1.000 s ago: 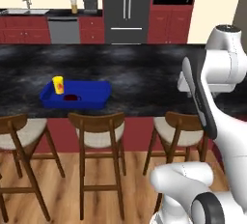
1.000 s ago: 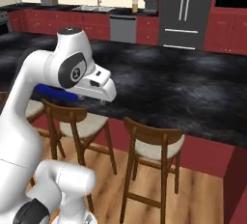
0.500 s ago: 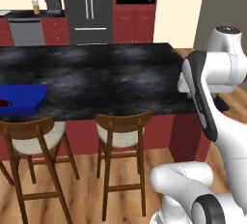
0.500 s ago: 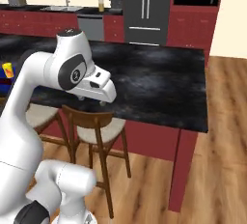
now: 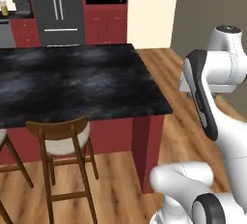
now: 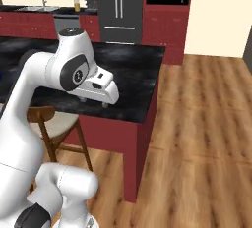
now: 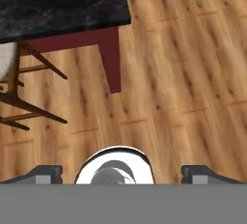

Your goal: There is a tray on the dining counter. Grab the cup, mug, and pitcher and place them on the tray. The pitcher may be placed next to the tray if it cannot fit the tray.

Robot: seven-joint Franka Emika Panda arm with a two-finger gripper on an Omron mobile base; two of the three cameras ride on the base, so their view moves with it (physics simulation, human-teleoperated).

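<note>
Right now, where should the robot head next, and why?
Probably keep driving round the end of the dining counter toward the back counter, where the pitcher seems to stand. The gripper is open and empty over the wood floor.

The dining counter (image 5: 82,80) is a long, broad slab of black marbled stone on a dark red base. Its squared end corner juts out over the wooden floor. In the right base view, the pitcher (image 6: 77,4), holding orange liquid, stands far off on the back countertop.
</note>
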